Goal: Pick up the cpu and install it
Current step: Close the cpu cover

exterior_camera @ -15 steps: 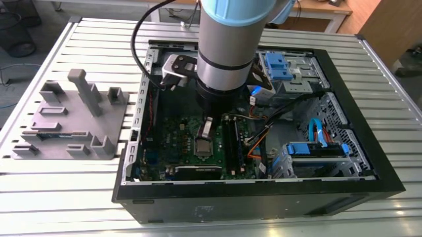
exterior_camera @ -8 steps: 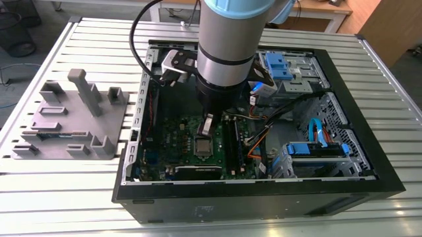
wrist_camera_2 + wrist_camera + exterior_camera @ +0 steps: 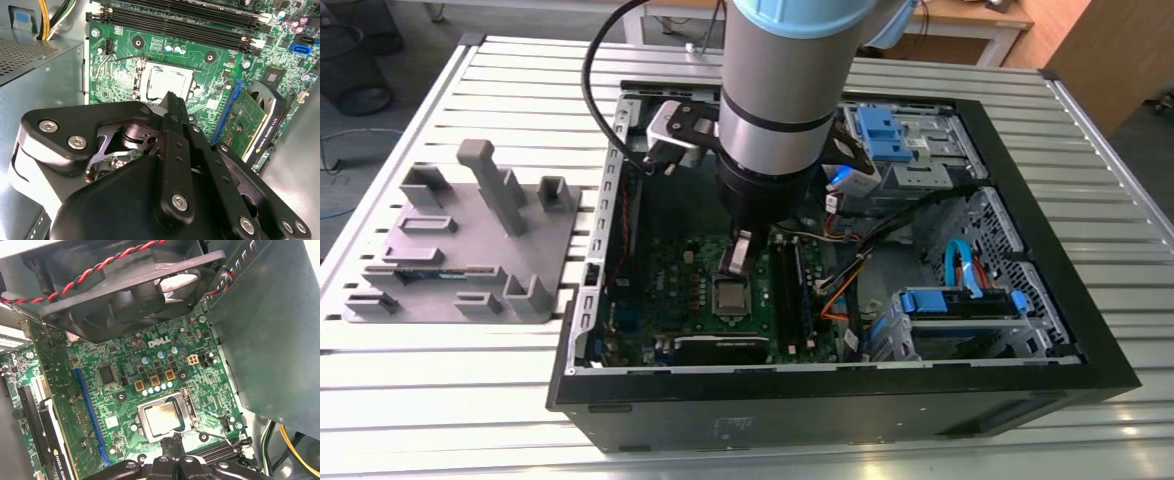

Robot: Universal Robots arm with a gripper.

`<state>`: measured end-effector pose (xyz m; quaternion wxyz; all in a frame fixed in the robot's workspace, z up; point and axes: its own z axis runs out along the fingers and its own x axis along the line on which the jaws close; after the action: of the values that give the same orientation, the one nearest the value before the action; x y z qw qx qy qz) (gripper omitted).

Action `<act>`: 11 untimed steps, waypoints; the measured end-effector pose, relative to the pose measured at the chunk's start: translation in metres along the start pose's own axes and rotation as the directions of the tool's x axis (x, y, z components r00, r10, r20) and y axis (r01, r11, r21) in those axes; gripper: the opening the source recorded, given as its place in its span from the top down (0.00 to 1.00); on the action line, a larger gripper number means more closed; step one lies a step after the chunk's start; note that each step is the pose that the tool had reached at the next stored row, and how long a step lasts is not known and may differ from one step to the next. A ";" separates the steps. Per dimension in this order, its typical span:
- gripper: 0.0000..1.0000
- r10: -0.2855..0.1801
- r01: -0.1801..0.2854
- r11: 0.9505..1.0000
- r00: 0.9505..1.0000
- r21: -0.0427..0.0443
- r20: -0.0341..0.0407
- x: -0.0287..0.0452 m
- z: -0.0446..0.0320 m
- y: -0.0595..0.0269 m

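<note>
Exterior view: slatted table (image 3: 480, 400) (grey)

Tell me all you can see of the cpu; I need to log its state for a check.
The cpu is a small flat square chip with a shiny silver-grey metal top and a pale rim. It lies level in its socket on the green motherboard, framed by a silver metal bracket. In both wrist views the claw hovers at the chip's edge; whether they touch is unclear. In the exterior view the cpu sits just below the arm's tip.

Even overhead light, glare on cpu (image 3: 164, 418), blurred close foreground
</note>
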<state>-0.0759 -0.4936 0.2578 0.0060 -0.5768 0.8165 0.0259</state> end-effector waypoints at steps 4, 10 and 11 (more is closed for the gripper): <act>0.89 0.000 0.000 1.000 1.000 0.000 0.001 0.0000 0.0000 0.0000; 0.89 0.000 0.000 1.000 1.000 -0.005 0.014 0.0000 0.0000 0.0000; 0.89 0.000 0.000 1.000 1.000 -0.005 0.014 0.0000 0.0000 0.0000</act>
<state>-0.0759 -0.4936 0.2578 0.0104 -0.5767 0.8163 0.0320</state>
